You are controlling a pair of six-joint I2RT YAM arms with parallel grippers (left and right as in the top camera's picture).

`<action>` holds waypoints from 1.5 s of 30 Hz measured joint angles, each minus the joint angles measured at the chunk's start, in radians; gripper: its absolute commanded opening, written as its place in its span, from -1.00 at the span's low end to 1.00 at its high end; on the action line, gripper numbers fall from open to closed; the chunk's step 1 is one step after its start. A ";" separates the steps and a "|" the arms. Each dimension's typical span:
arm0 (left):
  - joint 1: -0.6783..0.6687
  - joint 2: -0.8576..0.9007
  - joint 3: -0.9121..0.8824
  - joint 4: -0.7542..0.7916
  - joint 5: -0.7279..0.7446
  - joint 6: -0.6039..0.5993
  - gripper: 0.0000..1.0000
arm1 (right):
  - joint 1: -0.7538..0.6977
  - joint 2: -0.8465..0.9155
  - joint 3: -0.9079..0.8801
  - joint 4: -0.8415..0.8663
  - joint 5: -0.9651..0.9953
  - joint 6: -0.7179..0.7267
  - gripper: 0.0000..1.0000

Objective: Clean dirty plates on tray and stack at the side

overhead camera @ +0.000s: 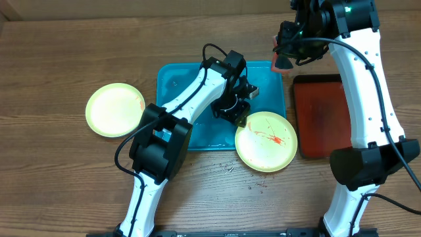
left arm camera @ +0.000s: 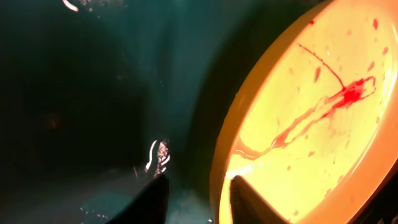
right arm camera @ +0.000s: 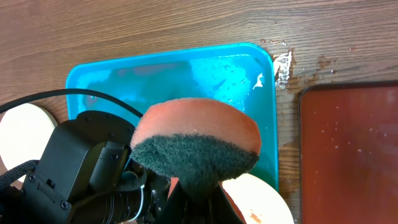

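A pale yellow-green plate (overhead camera: pixel 266 140) smeared with red sauce lies over the front right corner of the turquoise tray (overhead camera: pixel 177 85). My left gripper (overhead camera: pixel 241 119) is down at that plate's left rim. In the left wrist view its jaws (left arm camera: pixel 199 180) straddle the rim of the plate (left arm camera: pixel 311 124), one finger over the plate's inside and the other outside with a gap to the rim, so it is open. My right gripper (overhead camera: pixel 284 56) hovers above the tray's back right corner. It is shut on an orange and dark green sponge (right arm camera: pixel 196 140). A clean yellow-green plate (overhead camera: pixel 115 109) lies on the table left of the tray.
A dark red tray (overhead camera: pixel 319 115) lies right of the turquoise one, close to the dirty plate. The turquoise tray's floor (right arm camera: pixel 186 74) is wet. Water drops and red specks mark the wood by the tray's corners. My left arm reaches across the tray from the front.
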 measured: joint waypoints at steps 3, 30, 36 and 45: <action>0.000 0.000 0.009 -0.012 -0.001 0.008 -0.88 | 0.000 0.000 0.000 0.000 0.000 0.000 -0.92; 0.193 0.002 0.061 0.018 -0.382 0.018 -0.74 | 0.004 0.006 0.000 -0.006 -0.012 0.000 -0.92; 0.203 0.002 0.061 0.021 -0.420 0.014 0.33 | 0.029 0.055 -0.005 0.004 -0.027 0.000 -0.92; 0.218 0.002 0.064 -0.146 -0.292 -0.167 0.10 | 0.038 0.064 -0.029 0.012 -0.027 0.000 -0.92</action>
